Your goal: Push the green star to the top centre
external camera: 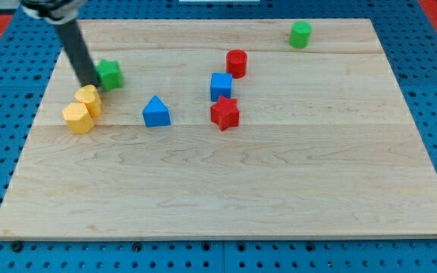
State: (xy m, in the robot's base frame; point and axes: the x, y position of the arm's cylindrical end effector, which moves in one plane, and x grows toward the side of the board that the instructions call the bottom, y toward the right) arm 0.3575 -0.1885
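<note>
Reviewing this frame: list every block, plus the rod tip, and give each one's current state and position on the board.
my tip: down at the board, against the green star's left side
green star: upper left, not yet at top centre
yellow heart: below my tip, touching the yellow hexagon
yellow hexagon: left side
blue triangle: alone, left of centre
blue cube: centre
red star: below the blue cube
red cylinder: upright
green cylinder: upright, top right

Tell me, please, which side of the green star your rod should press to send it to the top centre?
Press its left face, slightly from below. The green star lies far left, so it must travel rightward and up. My tip already sits at that side, just above the yellow blocks.
</note>
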